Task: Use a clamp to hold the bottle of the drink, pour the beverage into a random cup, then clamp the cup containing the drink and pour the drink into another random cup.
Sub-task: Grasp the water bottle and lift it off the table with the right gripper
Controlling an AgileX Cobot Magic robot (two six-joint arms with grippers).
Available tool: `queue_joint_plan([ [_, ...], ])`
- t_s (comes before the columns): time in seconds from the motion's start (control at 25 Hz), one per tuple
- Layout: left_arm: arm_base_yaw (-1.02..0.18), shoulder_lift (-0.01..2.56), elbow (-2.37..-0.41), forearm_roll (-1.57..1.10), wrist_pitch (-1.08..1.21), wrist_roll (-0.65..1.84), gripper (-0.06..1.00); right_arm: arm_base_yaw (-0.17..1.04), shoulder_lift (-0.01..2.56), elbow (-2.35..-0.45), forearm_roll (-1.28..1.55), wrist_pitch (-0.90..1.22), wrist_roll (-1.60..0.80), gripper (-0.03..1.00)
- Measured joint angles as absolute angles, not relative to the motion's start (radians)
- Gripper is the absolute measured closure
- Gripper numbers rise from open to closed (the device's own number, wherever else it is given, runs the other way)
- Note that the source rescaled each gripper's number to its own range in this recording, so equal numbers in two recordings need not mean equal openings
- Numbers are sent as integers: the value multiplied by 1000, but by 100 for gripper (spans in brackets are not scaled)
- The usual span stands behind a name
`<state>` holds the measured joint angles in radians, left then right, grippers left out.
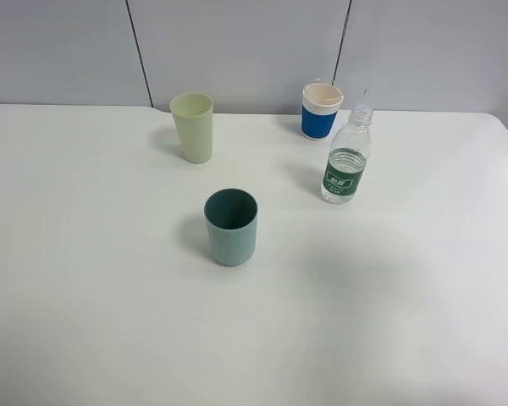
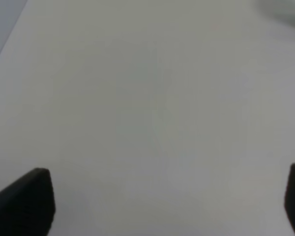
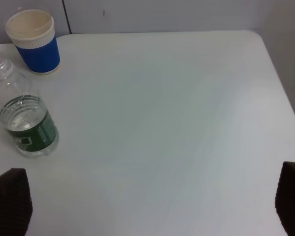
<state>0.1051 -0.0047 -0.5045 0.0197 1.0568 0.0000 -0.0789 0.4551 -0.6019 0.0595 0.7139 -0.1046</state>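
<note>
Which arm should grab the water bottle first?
Probably right. The bottle stands on the right of the table, and the right wrist view shows it, jaws open. The left wrist view doesn't.

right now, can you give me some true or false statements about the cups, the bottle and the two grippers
1. Three cups stand on the table: a pale green cup, a teal cup and a blue cup. True.
2. The bottle stands upright, closest to the blue cup. True.
3. The teal cup lies on its side. False: it stands upright, mouth up.
4. The right gripper is shut on the bottle. False: its jaws are wide open and empty, and the bottle stands apart from them.
5. The left gripper holds the pale green cup. False: it is open over bare table, with nothing between its jaws.
</note>
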Motion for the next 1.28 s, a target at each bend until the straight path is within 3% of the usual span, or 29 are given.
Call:
queue_joint_plan([
  [0.64, 105, -5, -504, 20, 1057, 0, 14, -68, 942, -602, 74, 543, -113, -3],
  [0.92, 105, -5, -504, 20, 1057, 0, 14, 85, 1084, -603, 15, 499, -88, -3],
  [1.28, 105, -5, -504, 20, 1057, 0, 14, 184, 1228, -603, -29, 376, -6, -3],
])
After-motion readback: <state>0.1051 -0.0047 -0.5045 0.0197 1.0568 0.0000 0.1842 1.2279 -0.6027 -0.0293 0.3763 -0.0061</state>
